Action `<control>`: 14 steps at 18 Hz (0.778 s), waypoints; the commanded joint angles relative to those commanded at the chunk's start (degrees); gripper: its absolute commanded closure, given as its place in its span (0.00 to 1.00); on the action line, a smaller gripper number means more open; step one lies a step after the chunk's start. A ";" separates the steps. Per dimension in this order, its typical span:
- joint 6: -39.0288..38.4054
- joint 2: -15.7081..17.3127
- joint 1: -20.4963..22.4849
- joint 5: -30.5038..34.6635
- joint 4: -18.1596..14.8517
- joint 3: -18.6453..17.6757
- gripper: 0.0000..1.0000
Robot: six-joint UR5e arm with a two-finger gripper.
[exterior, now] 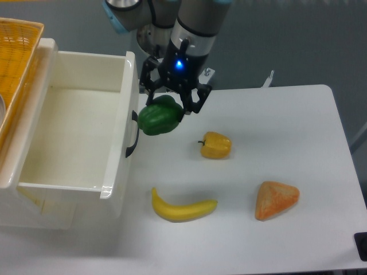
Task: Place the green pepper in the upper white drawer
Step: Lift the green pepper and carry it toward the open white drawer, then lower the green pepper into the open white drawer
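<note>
My gripper (168,104) is shut on the green pepper (158,117), a glossy dark-green lobed fruit held in the air above the table. The pepper hangs just right of the front wall of the upper white drawer (129,91), level with its curved black handle (134,134). The drawer is pulled out and its white inside shows nothing in it. The black fingers (191,102) clasp the pepper from above.
A yellow pepper (216,145) lies on the white table (298,126) right of the gripper. A banana (182,208) and an orange wedge-shaped item (276,199) lie nearer the front. A yellow-orange woven basket (16,48) sits at the upper left above the drawer.
</note>
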 joint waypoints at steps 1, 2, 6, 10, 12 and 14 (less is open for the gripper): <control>-1.14 0.09 -0.52 0.00 0.00 0.00 0.44; -2.11 0.09 -1.23 0.00 0.00 0.00 0.44; -6.07 0.97 -3.43 0.35 0.00 -0.35 0.44; -6.33 1.14 -6.59 0.44 -0.26 -0.96 0.44; -7.64 0.97 -6.94 0.53 -0.44 -1.23 0.42; -9.32 0.53 -8.78 0.61 -0.35 -1.23 0.42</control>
